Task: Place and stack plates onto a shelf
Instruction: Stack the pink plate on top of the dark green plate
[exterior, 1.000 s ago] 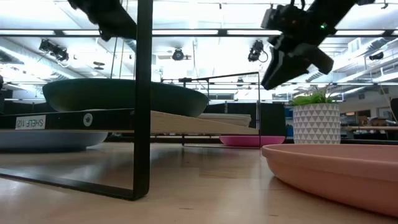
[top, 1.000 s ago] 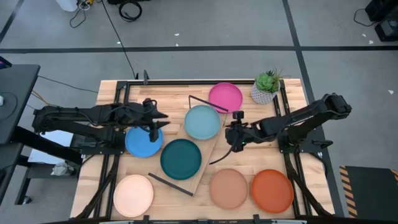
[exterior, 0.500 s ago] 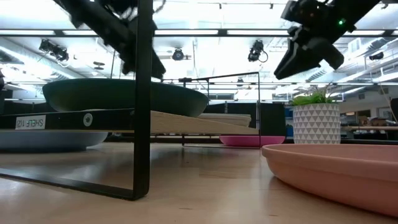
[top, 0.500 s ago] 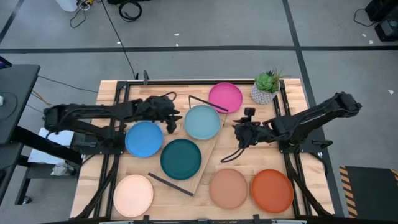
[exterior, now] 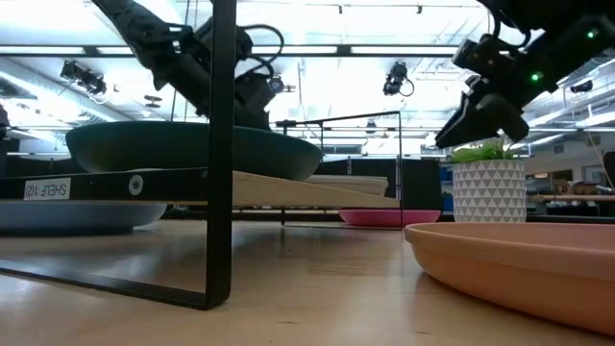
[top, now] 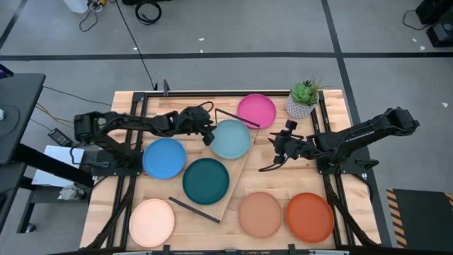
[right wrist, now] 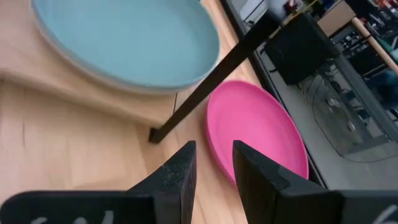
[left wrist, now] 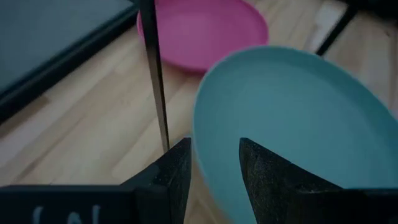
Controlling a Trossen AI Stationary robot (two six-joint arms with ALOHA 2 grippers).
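Left wrist view: my left end effector (left wrist: 214,165), fingers narrowly parted, straddles the light blue plate's (left wrist: 292,124) rim on the shelf (top: 241,164). Risk: shallow grip slips, plate clips the wire frame (left wrist: 155,81). Right end effector (top: 278,144) hovers narrow, empty.

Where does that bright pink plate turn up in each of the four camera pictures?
High view: the magenta plate lies at the table's far edge, beside the potted plant.
Low view: a thin pink sliver far back, left of the plant's white pot.
Left wrist view: beyond the light blue plate, behind a black frame bar.
Right wrist view: past the fingers.
Shared landmark: the light blue plate next to it.
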